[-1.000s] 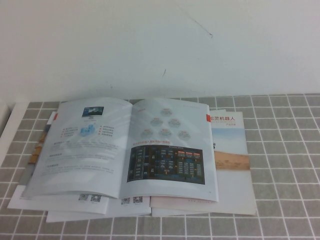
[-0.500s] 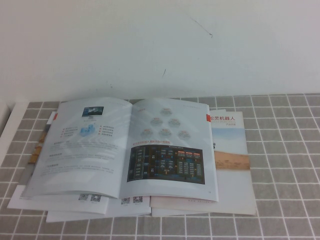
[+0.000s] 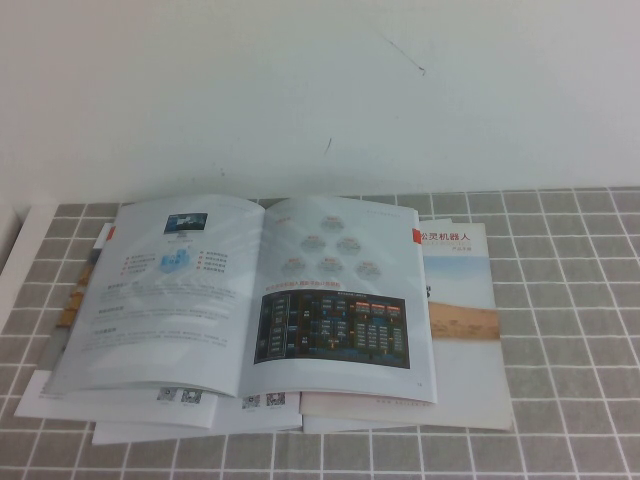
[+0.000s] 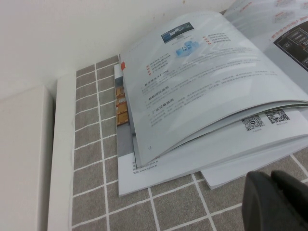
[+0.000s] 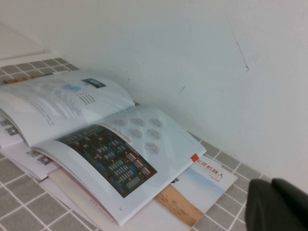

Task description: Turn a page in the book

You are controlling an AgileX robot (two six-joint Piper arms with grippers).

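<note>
The book (image 3: 250, 295) covers most of the stack beneath it: the brochure (image 3: 460, 300) shows only its right strip, and the white sheets (image 3: 190, 405) peek out along the near edge. Print on the open pages is too small to read. Neither arm appears from above. Each wrist camera catches only a dark corner of the left gripper (image 4: 276, 202) and the right gripper (image 5: 279, 207), cut off by the frame.

White wall (image 3: 300, 90), grey tiled tabletop (image 3: 570, 300)
</note>
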